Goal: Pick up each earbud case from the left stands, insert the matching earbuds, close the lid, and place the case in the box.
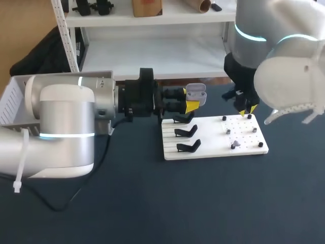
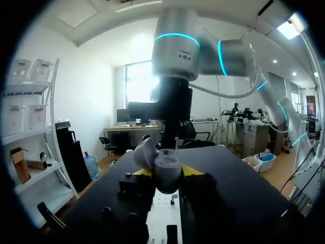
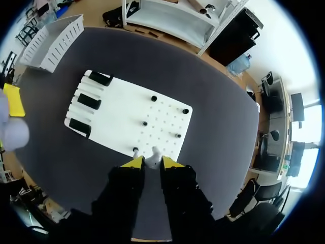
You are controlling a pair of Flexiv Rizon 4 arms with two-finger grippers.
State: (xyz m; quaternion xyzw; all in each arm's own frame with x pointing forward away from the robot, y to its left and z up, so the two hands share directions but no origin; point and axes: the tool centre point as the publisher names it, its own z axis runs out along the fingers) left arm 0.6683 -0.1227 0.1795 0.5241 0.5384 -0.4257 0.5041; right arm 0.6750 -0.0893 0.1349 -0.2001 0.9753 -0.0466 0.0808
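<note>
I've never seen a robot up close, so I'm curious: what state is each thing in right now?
earbud case: lid open, held off the table.
left tool: shut on the earbud case.
three black stands: all empty.
earbud: outside the case, close to the right tool.
right tool: above the white board, grip unclear.

A black cable (image 1: 53, 208) trails over the dark blue table (image 1: 213, 203) at its left.

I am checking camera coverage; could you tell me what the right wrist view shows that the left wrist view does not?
Only the right wrist view: the box and an earbud at the right gripper. Only the left wrist view: the right arm overhead. Both: the white board and the case in the left gripper.
</note>
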